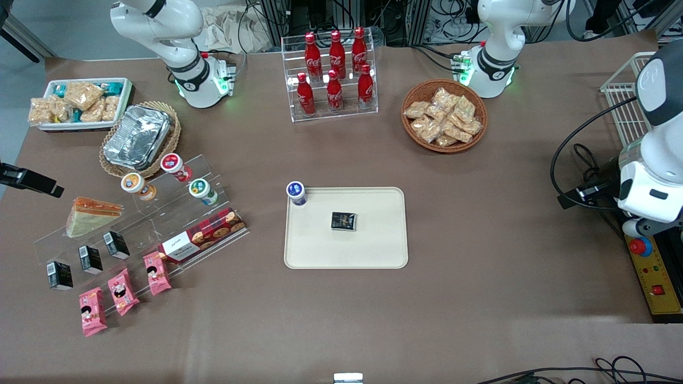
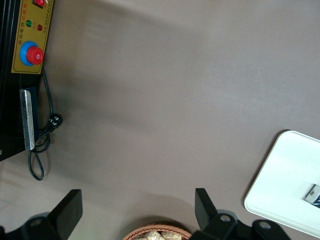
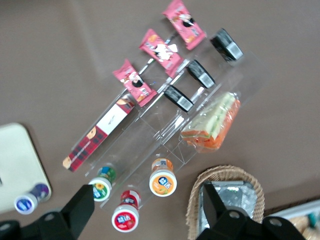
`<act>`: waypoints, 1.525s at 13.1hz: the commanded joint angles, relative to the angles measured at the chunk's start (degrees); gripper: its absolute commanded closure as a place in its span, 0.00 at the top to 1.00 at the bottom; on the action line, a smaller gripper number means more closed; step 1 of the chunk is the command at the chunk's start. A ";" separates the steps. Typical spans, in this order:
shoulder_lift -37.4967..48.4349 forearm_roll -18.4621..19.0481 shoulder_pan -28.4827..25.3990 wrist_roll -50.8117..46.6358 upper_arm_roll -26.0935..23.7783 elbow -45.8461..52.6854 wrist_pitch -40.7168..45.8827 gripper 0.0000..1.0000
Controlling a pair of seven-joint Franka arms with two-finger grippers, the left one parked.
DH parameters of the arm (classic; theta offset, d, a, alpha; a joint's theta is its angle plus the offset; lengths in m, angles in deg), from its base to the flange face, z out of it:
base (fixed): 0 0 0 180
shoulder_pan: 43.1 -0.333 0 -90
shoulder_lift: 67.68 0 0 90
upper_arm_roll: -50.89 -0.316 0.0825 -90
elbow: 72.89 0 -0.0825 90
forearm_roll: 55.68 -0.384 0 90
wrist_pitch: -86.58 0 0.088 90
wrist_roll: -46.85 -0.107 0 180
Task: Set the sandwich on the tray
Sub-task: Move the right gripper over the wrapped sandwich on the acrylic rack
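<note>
The sandwich, a triangular wedge in clear wrap with an orange and green filling edge, lies on the clear acrylic rack toward the working arm's end of the table. It also shows in the right wrist view. The cream-beige tray lies flat at mid-table. It carries a blue-lidded cup and a small black box. My gripper hangs open and empty high above the rack's cups, well above the sandwich. It shows in the front view.
The rack also holds three cups, a red cookie box, three black boxes and pink snack packets. A foil container in a basket and a white snack bin stand nearby. Cola bottles and a snack basket stand farther from the camera.
</note>
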 commanded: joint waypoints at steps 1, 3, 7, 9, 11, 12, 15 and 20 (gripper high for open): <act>-0.53 -0.33 1.30 -5.50 1.92 -0.34 -0.86 0.97; -2.37 -1.99 3.59 -7.77 2.37 -0.61 -2.17 0.97; -5.80 -4.54 6.93 -21.22 2.46 -3.06 -6.65 0.97; -6.16 -5.60 8.08 -21.86 2.46 -6.13 -9.63 0.97; -6.42 -5.78 8.96 -21.94 2.46 -8.25 -11.13 0.97; -7.03 -6.65 9.22 -21.94 2.46 -9.04 -11.75 0.97; -8.35 -7.19 9.93 -21.86 2.46 -10.98 -11.24 0.97; -8.62 -7.01 9.40 -21.94 2.46 -15.80 -14.73 0.97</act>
